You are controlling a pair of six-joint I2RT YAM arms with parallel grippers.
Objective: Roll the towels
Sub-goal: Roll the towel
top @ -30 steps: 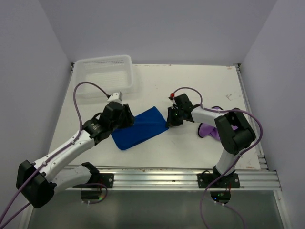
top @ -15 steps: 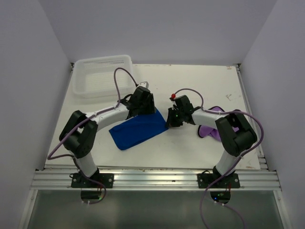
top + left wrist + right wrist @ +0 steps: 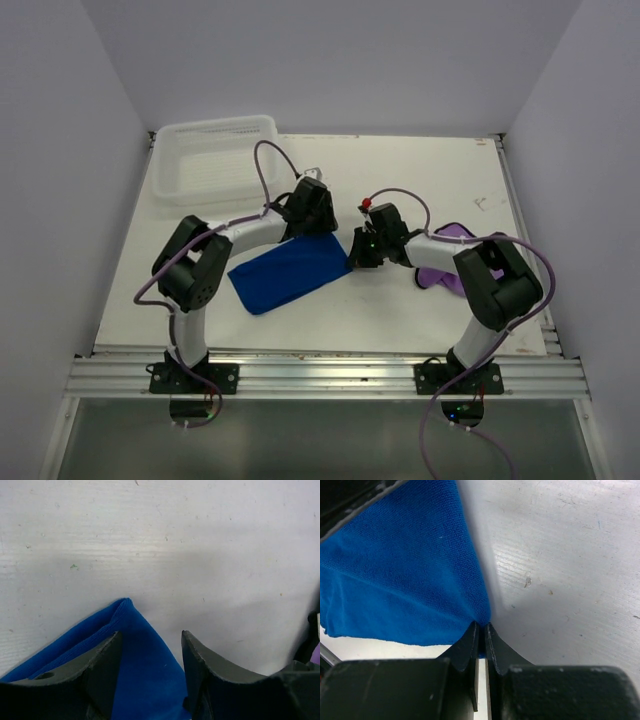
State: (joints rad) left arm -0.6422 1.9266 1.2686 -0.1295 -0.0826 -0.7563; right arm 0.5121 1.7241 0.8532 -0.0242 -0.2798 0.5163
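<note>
The royal blue towel (image 3: 290, 272) lies folded flat on the white table, slanting from near left to far right. My right gripper (image 3: 352, 258) is shut on its right corner, and the right wrist view shows the blue cloth (image 3: 405, 565) pinched between the closed fingers (image 3: 481, 625). My left gripper (image 3: 318, 222) hovers over the towel's far corner. In the left wrist view its jaws (image 3: 150, 636) stand open with that blue corner (image 3: 145, 680) beneath and between them, not clamped. The light purple towel (image 3: 445, 272) lies crumpled at the right, partly hidden by the right arm.
A white mesh basket (image 3: 220, 124) stands at the table's far left corner. The left arm is folded back, with its elbow (image 3: 195, 265) just left of the blue towel. White walls close in on both sides.
The left arm has swung from the towel's left edge round to its far corner, folding up tightly. The right gripper has kept its hold in the same place.
</note>
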